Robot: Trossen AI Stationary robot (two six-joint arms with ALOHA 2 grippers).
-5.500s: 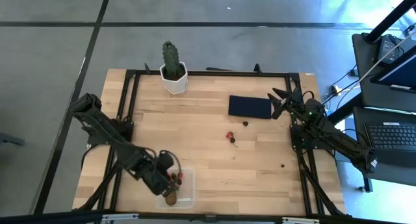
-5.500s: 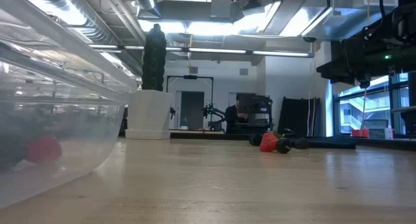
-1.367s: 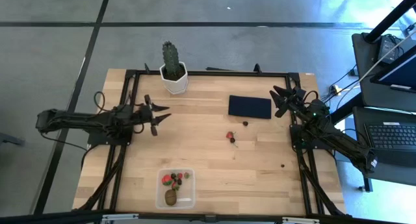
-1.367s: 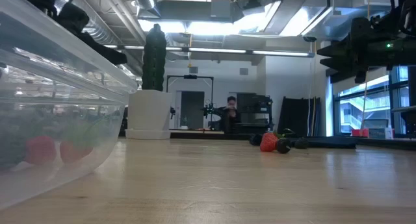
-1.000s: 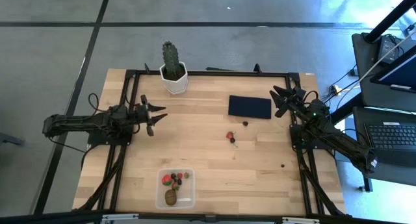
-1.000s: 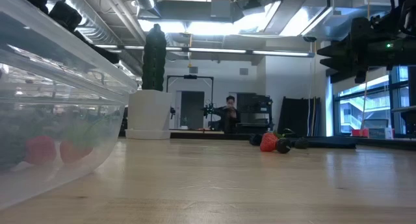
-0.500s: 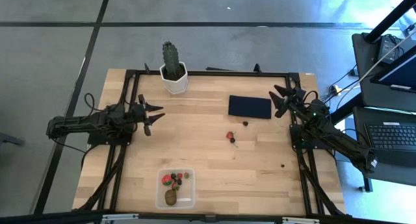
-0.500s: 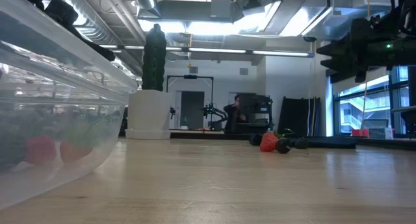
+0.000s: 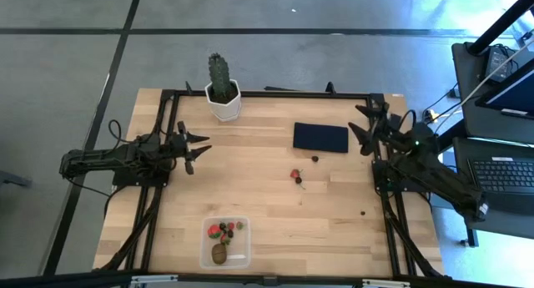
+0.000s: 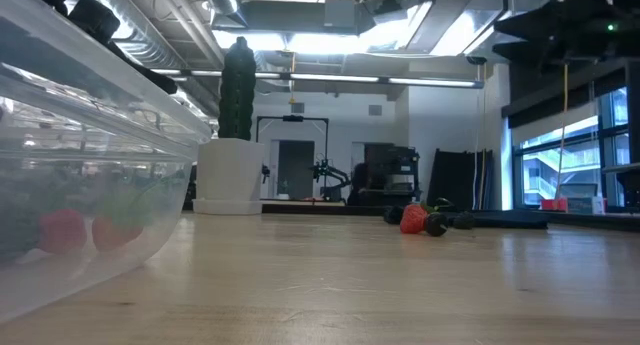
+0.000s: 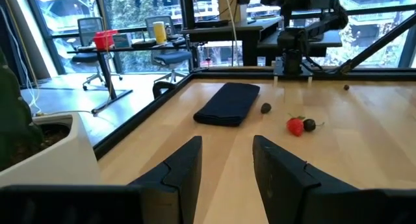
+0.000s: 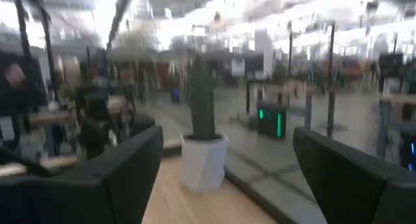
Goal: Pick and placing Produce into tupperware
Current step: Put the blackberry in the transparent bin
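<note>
Clear plastic tupperware (image 9: 225,242) sits at the near edge of the pale wooden desk (image 9: 267,200), holding red strawberries (image 9: 214,231), dark berries (image 9: 229,227) and the brown kiwi (image 9: 219,254); two red fruits now show through its wall in the low view (image 10: 64,230), where five seconds ago there was one. A lone strawberry (image 9: 294,174) with a dark berry (image 9: 299,180) touching it lies near the desk's middle, unmoved, with another dark berry (image 9: 315,159) just beside the flat navy rectangle (image 9: 320,138) and a third (image 9: 362,212) well apart toward the right side. The left tool (image 9: 193,148), which five seconds ago was down over the tupperware, now hangs above the desk's left side, well apart from the box, its fingers (image 11: 185,172) parted a little and holding nothing; it sits as it did half a second ago. The right tool (image 9: 365,128), at the far right corner beside the navy rectangle, has swung a little toward the far edge in the last half second and has spread its fingers (image 12: 123,175) wide, empty. The green cactus (image 9: 219,78) in its white pot (image 9: 224,104) stands at the far edge as before. The person seen earlier in the room beyond the desk is no longer in the low view.
</note>
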